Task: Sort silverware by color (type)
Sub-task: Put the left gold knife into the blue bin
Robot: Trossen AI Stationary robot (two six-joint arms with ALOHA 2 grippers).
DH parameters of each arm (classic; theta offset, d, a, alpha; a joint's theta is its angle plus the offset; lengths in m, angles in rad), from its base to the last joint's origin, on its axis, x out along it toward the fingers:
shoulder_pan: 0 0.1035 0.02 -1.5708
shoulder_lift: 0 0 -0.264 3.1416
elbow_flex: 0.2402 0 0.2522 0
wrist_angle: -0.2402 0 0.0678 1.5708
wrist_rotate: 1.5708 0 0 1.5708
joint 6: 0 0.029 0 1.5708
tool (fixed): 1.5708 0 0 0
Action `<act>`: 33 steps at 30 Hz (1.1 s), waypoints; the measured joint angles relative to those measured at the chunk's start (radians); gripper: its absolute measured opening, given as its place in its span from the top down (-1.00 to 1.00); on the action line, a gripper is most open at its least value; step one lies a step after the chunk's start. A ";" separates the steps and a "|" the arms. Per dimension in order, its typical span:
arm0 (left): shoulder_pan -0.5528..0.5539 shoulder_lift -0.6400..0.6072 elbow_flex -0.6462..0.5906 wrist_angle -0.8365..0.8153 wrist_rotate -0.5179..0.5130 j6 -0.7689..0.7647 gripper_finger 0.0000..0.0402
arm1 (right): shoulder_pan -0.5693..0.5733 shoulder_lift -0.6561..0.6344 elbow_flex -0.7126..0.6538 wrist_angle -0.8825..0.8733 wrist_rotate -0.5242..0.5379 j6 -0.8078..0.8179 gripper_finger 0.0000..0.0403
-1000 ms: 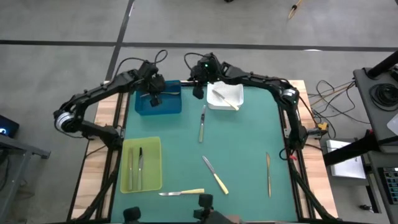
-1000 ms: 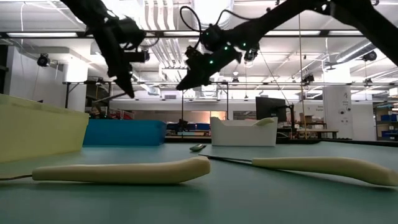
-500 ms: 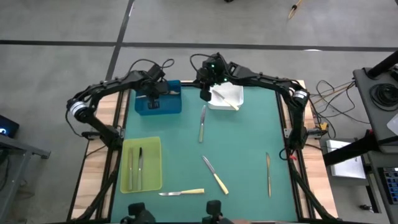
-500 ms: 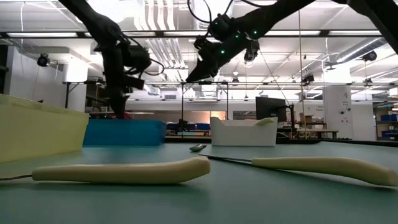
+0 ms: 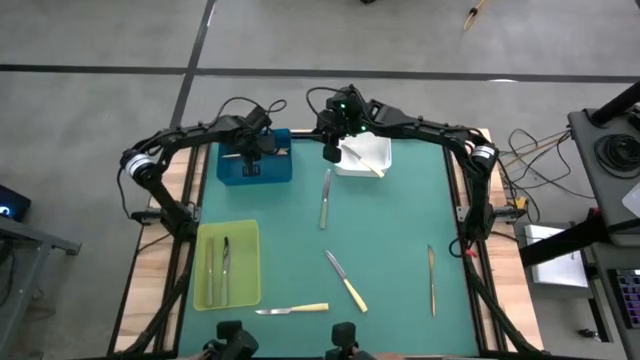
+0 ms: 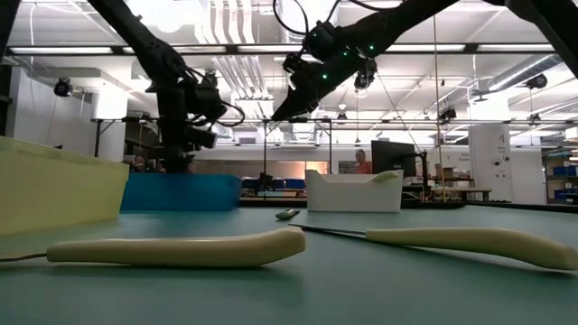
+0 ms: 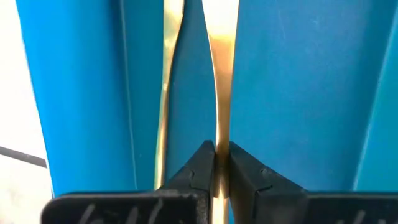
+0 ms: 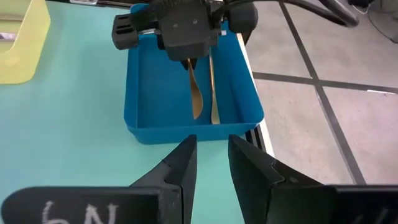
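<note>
My left gripper [image 5: 250,158] points down into the blue tray [image 5: 276,172], shut on a gold utensil [image 8: 194,93]. A second gold utensil [image 8: 213,93] lies flat on the tray floor beside it. My right gripper [image 8: 211,155] hangs open and empty above the table between the blue tray and the white tray [image 5: 372,150]. On the green mat lie a grey knife [image 5: 325,200], two knives with pale yellow handles [image 5: 346,281] [image 5: 292,310] and a gold utensil [image 5: 431,281]. My left gripper pinches the gold utensil's slim part [image 7: 217,163] between its two fingers, coming from above with the fingers pointing steeply down. The utensil lies roughly level across the fingers, its wider end [image 8: 196,109] low inside the blue tray. Whether that end touches the tray floor, I cannot tell.
The yellow-green tray [image 5: 248,232] at the near left holds two grey utensils. The white tray holds one pale-handled utensil [image 5: 362,160]. In the low view, two pale handles [image 6: 181,248] [image 6: 470,239] lie close to the near edge. A person shows in the room behind.
My left gripper has come down from above the blue tray into it, tipping more steeply down, with the gold utensil still held. My right gripper has risen a little and shifted slightly toward the white tray.
</note>
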 joint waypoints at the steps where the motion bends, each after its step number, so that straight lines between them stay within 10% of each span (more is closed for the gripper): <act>1: 0.000 0.006 0.000 0.006 0.000 0.003 0.94 | 0.000 0.000 0.000 0.000 0.000 0.000 0.59; 33: 0.003 0.065 0.045 -0.016 -0.002 -0.032 0.90 | 0.000 0.000 -0.002 0.000 -0.002 0.004 0.65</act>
